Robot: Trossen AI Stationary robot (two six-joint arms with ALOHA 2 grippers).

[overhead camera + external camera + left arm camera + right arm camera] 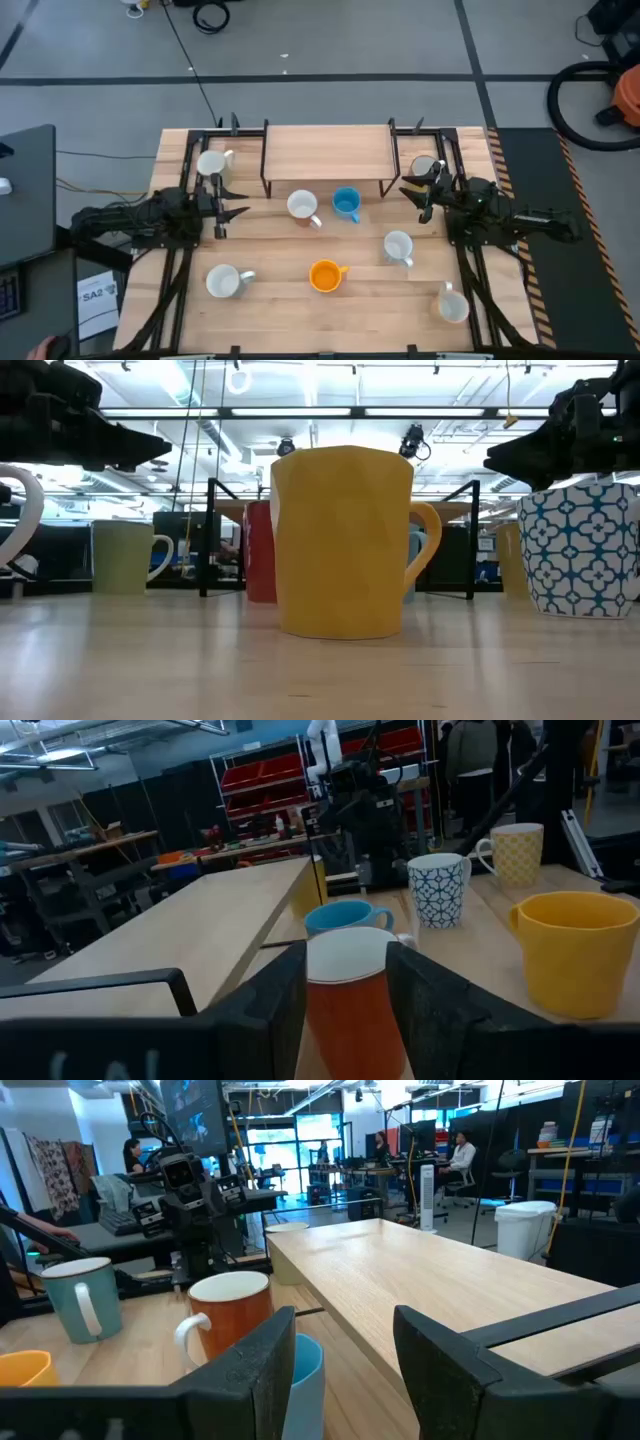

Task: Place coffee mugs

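Several mugs stand upright on their bases on the wooden table (270, 250). A red-orange mug (303, 206) and a blue mug (346, 202) stand side by side in front of a wooden shelf (326, 150). A yellow-orange mug (325, 275) stands near the middle front. A green mug stands at the far left (213, 163), a yellow one at the far right (424, 167), a teal one near left (224, 282), and patterned ones at the right and near right (454, 305). My left gripper (240, 201) is open, level, pointing at the red-orange mug (345, 1005) from the left. My right gripper (408, 190) is open, level, pointing at the blue mug (305, 1380) from the right.
The shelf on black metal legs (265, 175) spans the table's far middle. The two arms face each other across the table; the right arm (365, 810) shows in the left wrist view, the left arm (195, 1200) in the right. People (460, 1155) are in the room beyond.
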